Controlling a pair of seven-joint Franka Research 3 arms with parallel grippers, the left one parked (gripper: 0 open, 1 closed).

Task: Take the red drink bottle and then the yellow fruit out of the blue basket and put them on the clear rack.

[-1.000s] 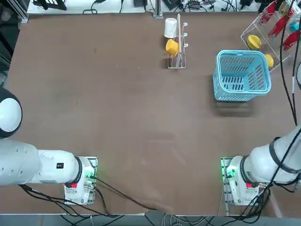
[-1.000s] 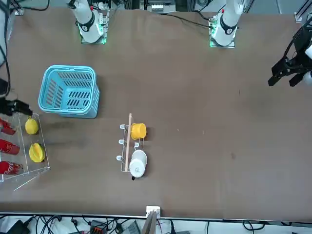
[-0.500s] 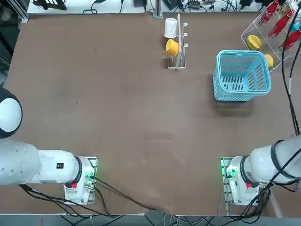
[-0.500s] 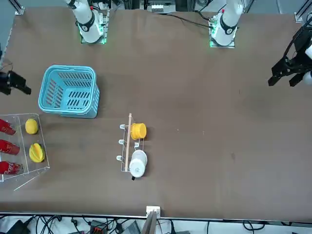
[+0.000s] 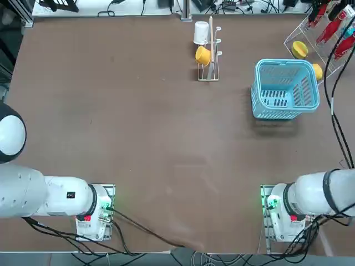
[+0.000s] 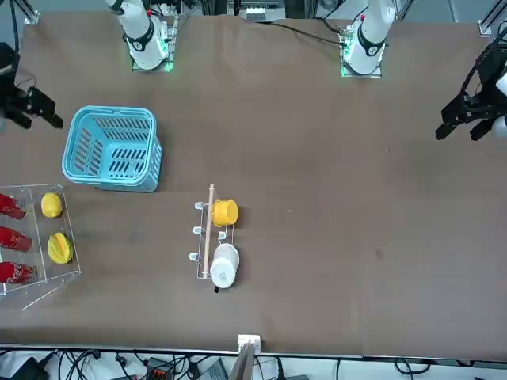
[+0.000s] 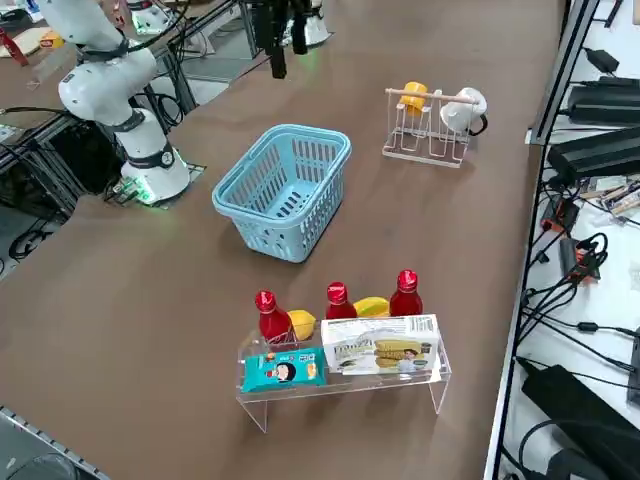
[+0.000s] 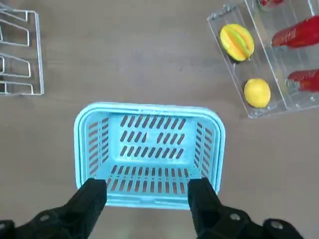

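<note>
- See the wire stand (image 5: pixel 217 55), with cups, left of the blue basket (image 5: pixel 285 62).
- See the right hand (image 8: pixel 148 184) raised right of it, wide open, gripping nothing.
- Farther right, see the clear rack (image 8: pixel 269 59) carrying the yellow fruit (image 8: pixel 257 92) and red bottles (image 6: pixel 16 240).

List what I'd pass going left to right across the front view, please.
Red bottles → yellow fruit → blue basket → cup stand. The right gripper, open, shows at the left too, but overlaps the first two.
</note>
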